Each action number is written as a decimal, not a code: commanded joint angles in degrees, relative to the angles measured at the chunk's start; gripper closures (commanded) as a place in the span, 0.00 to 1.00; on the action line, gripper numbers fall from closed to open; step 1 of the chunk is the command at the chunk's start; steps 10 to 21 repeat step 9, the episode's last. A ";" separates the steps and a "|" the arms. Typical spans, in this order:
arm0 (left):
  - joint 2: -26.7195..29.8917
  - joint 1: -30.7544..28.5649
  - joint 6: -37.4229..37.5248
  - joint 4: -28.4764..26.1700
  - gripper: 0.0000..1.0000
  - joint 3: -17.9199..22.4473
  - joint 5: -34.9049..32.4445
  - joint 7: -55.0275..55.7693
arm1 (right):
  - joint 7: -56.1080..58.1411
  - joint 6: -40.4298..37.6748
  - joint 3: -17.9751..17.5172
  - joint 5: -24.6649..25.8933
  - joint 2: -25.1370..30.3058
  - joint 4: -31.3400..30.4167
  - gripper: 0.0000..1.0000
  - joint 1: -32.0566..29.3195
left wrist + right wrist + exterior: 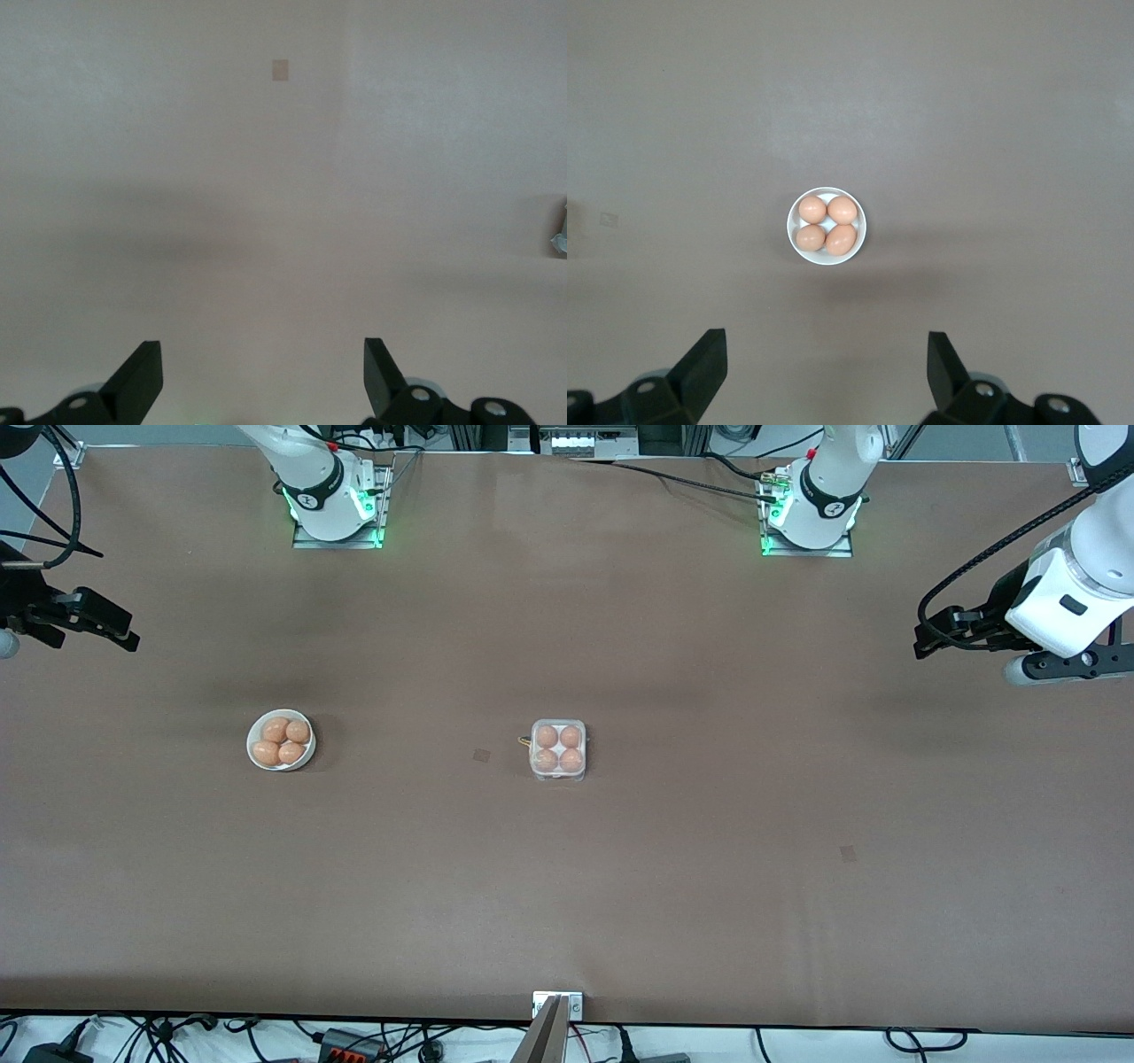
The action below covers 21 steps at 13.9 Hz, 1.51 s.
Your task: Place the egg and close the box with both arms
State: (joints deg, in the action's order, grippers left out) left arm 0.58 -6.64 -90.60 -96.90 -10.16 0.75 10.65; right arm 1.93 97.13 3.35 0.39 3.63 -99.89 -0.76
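Both tools are raised and parted, each gripping nothing. Left tool hangs over the brown surface at the left arm's end, about three o'clock in the front view; its own wrist view shows its two black fingertips spread wide above bare surface, with only a small tan square mark ahead of them. Right tool hangs over the right arm's end of the surface, about nine o'clock in the front view, and its fingertips likewise stand wide apart in its wrist view, well above the bowl. That round white bowl holds four brown eggs and sits toward the right arm's end. At the middle of the surface sits the box, a small clear-plastic carton with its lid down over four brown eggs in the box, one in each cell. Bowl and box lie well apart, at roughly the same depth from the front camera. Neither tool is near the box.
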 commanded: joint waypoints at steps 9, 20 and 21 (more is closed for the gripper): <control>1.00 0.31 -1.16 -1.10 0.00 0.67 0.04 -0.19 | 0.35 0.08 -0.01 0.67 1.64 -1.27 0.00 0.32; 1.00 0.31 -1.16 -1.10 0.00 0.67 0.04 -0.19 | 0.35 0.08 -0.01 0.67 1.64 -1.27 0.00 0.32; 1.00 0.31 -1.16 -1.10 0.00 0.67 0.04 -0.19 | 0.35 0.08 -0.01 0.67 1.64 -1.27 0.00 0.32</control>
